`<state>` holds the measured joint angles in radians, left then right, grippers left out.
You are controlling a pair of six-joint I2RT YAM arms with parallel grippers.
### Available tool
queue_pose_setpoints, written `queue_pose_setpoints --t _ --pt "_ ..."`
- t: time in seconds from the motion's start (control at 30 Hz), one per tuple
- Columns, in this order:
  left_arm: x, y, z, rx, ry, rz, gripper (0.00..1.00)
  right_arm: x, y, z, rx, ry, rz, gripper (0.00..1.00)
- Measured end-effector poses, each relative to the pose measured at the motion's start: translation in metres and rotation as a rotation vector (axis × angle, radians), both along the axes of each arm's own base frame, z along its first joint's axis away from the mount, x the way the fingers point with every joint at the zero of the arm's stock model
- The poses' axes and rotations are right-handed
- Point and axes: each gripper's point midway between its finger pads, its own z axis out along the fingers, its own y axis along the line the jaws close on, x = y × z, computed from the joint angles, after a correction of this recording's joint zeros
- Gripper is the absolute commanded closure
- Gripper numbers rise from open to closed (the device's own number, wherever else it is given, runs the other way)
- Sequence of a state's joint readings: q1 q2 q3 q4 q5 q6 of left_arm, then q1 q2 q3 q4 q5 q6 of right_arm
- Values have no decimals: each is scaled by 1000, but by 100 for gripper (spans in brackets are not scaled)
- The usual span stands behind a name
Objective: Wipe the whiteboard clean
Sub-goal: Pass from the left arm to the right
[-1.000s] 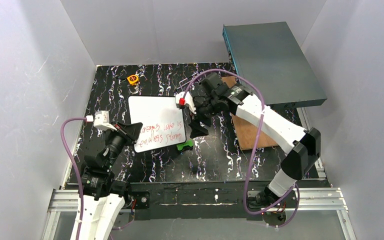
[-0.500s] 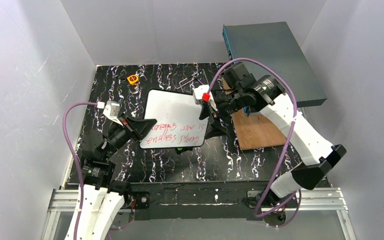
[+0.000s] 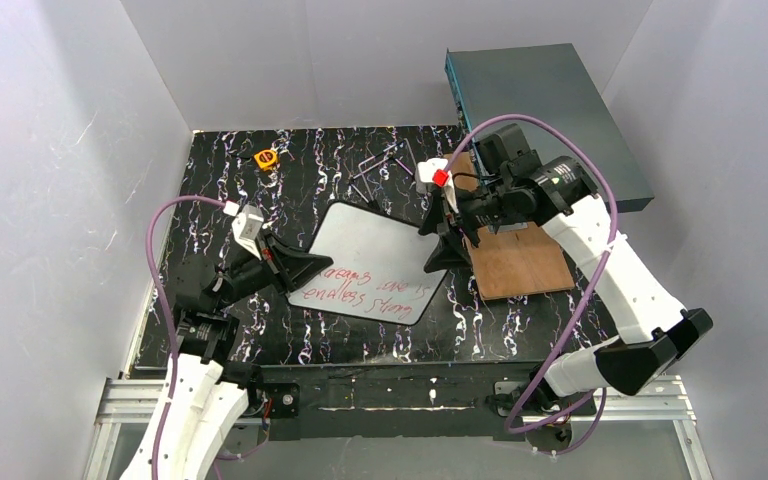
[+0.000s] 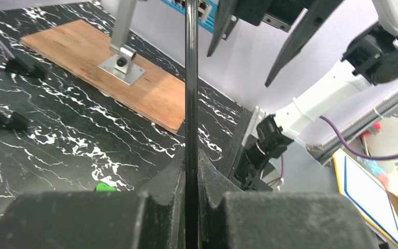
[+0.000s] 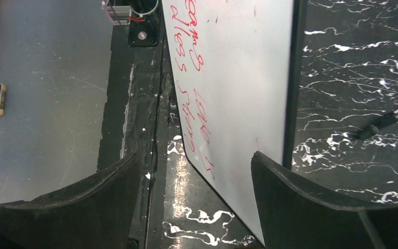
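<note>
The whiteboard (image 3: 375, 262) has a thin black frame and red handwriting along its near side. It is lifted off the table and tilted. My left gripper (image 3: 302, 268) is shut on its left edge; in the left wrist view (image 4: 190, 161) the board's edge (image 4: 190, 78) runs as a thin black line between the fingers. My right gripper (image 3: 440, 235) hangs open and empty above the board's right edge. In the right wrist view the board (image 5: 233, 78) lies below the open gripper (image 5: 197, 199), reaching under the right finger (image 5: 316, 202).
A large grey-teal metal box (image 3: 545, 120) stands at the back right. A brown wooden board (image 3: 520, 265) with a metal bracket (image 4: 122, 57) lies right of the whiteboard. A yellow tape measure (image 3: 266, 158) and black-handled tools (image 3: 380, 165) lie at the back. A small green object (image 4: 103, 186) lies on the table.
My left gripper has carried the whiteboard right and toward me, turning and tilting it. My right arm has swung right and back, staying open. The green object is now hidden from above.
</note>
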<state>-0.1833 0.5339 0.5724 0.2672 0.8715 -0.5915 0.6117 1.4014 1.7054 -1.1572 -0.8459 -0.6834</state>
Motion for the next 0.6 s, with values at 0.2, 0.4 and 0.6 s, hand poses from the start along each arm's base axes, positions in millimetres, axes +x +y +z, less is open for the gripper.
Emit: queue_pose_setpoints --t 0.2,0.4,0.6 --pt "-11 -5 -8 20 -18 -74 100 0 6 -11 14 49 21 18" --pt "-14 -6 -8 28 -41 -84 100 3 11 -13 14 93 5 20" --pt "-14 -6 -13 44 -33 -84 100 -6 10 -3 29 97 56 20"
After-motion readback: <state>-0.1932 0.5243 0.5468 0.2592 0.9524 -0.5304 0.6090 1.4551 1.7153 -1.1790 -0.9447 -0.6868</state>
